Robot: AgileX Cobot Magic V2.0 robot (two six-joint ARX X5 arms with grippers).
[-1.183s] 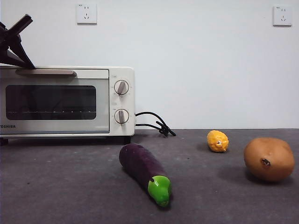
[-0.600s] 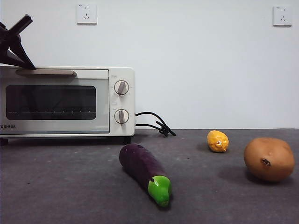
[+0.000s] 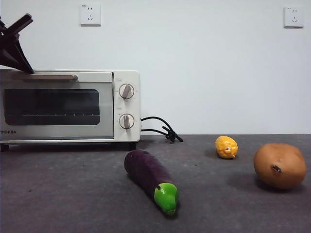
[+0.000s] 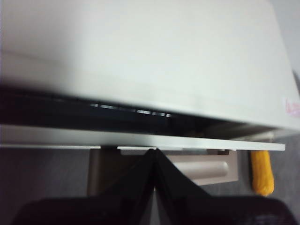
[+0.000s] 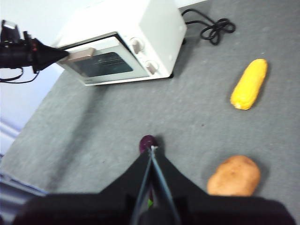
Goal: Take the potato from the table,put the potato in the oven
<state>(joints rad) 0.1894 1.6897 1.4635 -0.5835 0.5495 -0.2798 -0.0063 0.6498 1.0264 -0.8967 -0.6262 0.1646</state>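
Note:
The brown potato (image 3: 280, 165) lies on the dark grey table (image 3: 73, 194) at the right, also seen in the right wrist view (image 5: 234, 176). The cream oven (image 3: 68, 104) stands at the back left. Its door is ajar, with a dark gap along its top edge (image 4: 117, 112). My left gripper (image 3: 29, 70) is shut, its tip against the beige door handle (image 4: 197, 168); the right wrist view shows this gripper (image 5: 63, 55) at the handle (image 5: 80, 54) too. My right gripper (image 5: 152, 150) is shut and empty, up over the table, with the potato off to one side.
A purple eggplant (image 3: 150, 179) with a green tip lies mid-table in front of the oven. A small yellow fruit (image 3: 226, 146) sits beyond the potato. The oven's black cord (image 3: 163, 128) coils beside it. Two wall sockets (image 3: 90, 14) are on the white wall.
The oven door's top edge and handle have tipped slightly outward and down. The left gripper shifted a little with them. The potato, eggplant and yellow fruit stayed put.

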